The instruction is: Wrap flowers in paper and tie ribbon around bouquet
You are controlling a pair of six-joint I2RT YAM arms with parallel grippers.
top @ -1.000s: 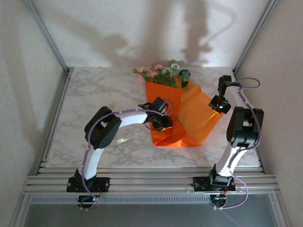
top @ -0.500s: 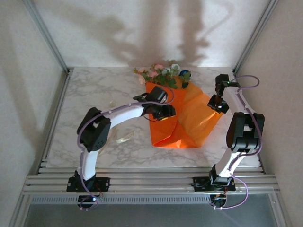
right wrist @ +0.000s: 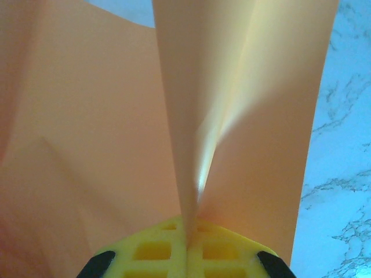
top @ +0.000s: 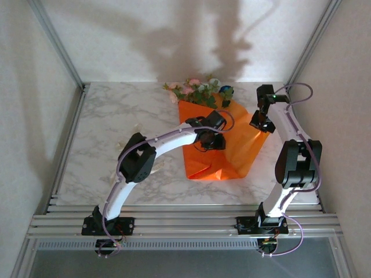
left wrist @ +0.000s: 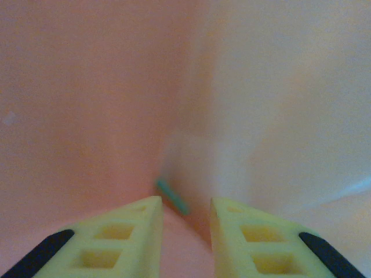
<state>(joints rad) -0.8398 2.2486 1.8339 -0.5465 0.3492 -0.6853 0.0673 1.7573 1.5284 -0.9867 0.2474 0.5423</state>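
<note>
My right end effector (right wrist: 188,226), with yellow lattice fingers, is clamped shut on a raised fold of the glossy orange paper (right wrist: 104,150). My left end effector (left wrist: 185,211) hovers slightly parted over the paper's crease, gripping nothing. The flowers (top: 197,90) protrude beyond the paper's far edge on the marbled surface (top: 116,127).

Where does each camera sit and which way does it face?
Top external: above and behind the bases, looking down on the marble table; both arms, left gripper over the orange paper, right gripper at its right edge.
Left wrist: looks past its slightly parted fingers at the paper, close up.
Right wrist: looks along its shut fingers, pinching a paper fold; table at right.
Shared: the paper, in all three.
</note>
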